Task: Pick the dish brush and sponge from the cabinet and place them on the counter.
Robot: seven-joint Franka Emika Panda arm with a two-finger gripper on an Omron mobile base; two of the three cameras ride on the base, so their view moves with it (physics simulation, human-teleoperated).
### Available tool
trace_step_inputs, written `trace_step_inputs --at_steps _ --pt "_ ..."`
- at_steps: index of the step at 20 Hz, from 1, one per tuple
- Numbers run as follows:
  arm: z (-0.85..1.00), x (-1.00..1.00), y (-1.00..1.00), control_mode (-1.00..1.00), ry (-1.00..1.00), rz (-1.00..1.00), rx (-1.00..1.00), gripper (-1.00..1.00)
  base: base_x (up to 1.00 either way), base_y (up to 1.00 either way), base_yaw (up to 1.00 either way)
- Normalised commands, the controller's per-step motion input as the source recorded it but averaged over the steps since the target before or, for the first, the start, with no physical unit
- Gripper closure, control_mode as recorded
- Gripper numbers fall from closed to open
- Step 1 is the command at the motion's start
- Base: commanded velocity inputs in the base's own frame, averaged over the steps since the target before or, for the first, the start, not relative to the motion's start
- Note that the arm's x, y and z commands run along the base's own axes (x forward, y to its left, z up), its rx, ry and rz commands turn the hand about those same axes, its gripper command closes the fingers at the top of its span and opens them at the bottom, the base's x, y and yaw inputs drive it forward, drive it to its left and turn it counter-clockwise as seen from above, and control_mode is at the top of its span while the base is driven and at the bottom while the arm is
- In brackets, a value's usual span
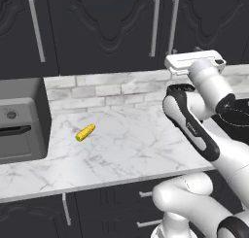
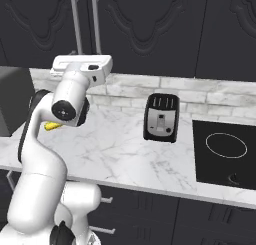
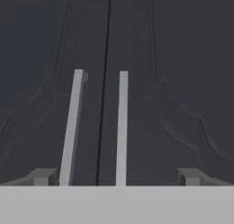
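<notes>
Arm: I see it rising from the base in both base views, folded up so the hand sits level with the bottom edge of the cabinet (image 1: 107, 23) doors.
Fingers: in my hand view the two tips (image 3: 43, 176) stand wide apart at the lower corners, with nothing between them; gripper (image 3: 116, 177) aimed straight at the doors.
Worktop: white marble (image 1: 126, 149) with grey veining, running under the arm; a pale brick backsplash stands behind it.
Corn cob: yellow with a green end (image 1: 85, 132), lying on the worktop left of the arm in the left base view, well apart from the hand.
Toaster: dark, slotted top (image 2: 161, 117), standing on the worktop right of the arm in the right base view.
Cooktop: black panel with a white ring (image 2: 225, 151), set into the worktop further right.
Grey appliance: boxy unit (image 1: 22, 120) at the left end of the worktop.
Cabinet handles: two silver vertical bars (image 3: 73, 127), one either side of the door seam, dead ahead of the hand and lying between the finger tips in my hand view.
Cabinet doors: both shut, carved panels facing me.
Dish brush and sponge: I cannot tell where they are with the doors closed.
</notes>
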Motion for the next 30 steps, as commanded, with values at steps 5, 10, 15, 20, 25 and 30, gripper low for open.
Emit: trace_step_inputs --at_steps 5,10,15,20,25,30 --pt "0.00 0.06 0.00 -1.00 -0.09 0.01 0.00 -1.00 0.00 0.00 0.00" --pt "0.00 0.14 0.00 -1.00 -0.08 0.01 0.00 -1.00 0.00 0.00 0.00" --pt "0.00 0.19 -0.05 -1.00 -0.01 0.00 0.00 -1.00 0.00 0.00 0.00" --pt "0.00 0.23 -0.02 -1.00 0.00 0.00 0.00 -1.00 0.00 0.00 0.00" --pt "0.00 0.27 0.00 -1.00 0.00 0.00 0.00 -1.00 0.00 0.00 0.00" --pt "0.00 0.30 0.00 -1.00 0.00 0.00 0.00 -1.00 0.00 0.00 0.00"
